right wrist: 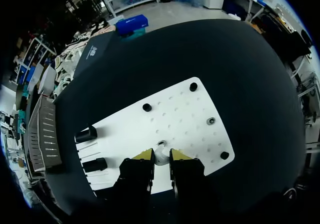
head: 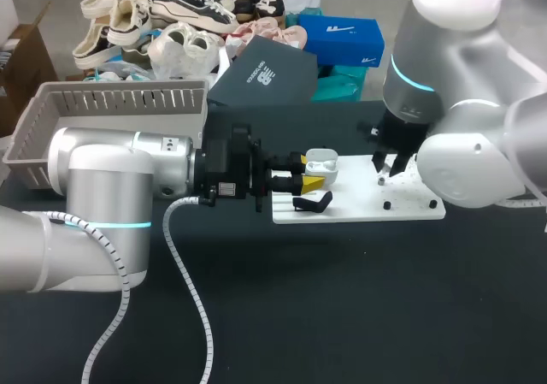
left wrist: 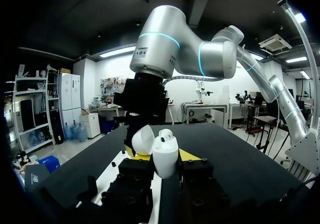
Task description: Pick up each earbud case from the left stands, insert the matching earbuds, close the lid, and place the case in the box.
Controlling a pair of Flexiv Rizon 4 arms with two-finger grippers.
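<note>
My left gripper (head: 308, 171) holds a white earbud case (head: 322, 163) just above the white board's (head: 410, 206) left end. In the left wrist view the case (left wrist: 165, 159) stands upright between the yellow tips of the left gripper (left wrist: 162, 165), lid open, with one earbud (left wrist: 166, 133) seated inside. My right gripper (head: 386, 168) is down over the middle of the board. In its wrist view a white earbud (right wrist: 161, 154) sits at a socket of the board (right wrist: 185, 114), pinched between the tips of the right gripper (right wrist: 161, 159).
Two black stands (right wrist: 86, 134) (right wrist: 95, 164) rise at the board's left end, one also in the head view (head: 313, 203). Small black pegs (right wrist: 146, 107) dot the board. A grey basket (head: 111, 102) sits at the back left, a dark shoebox (head: 265, 72) and shoes behind.
</note>
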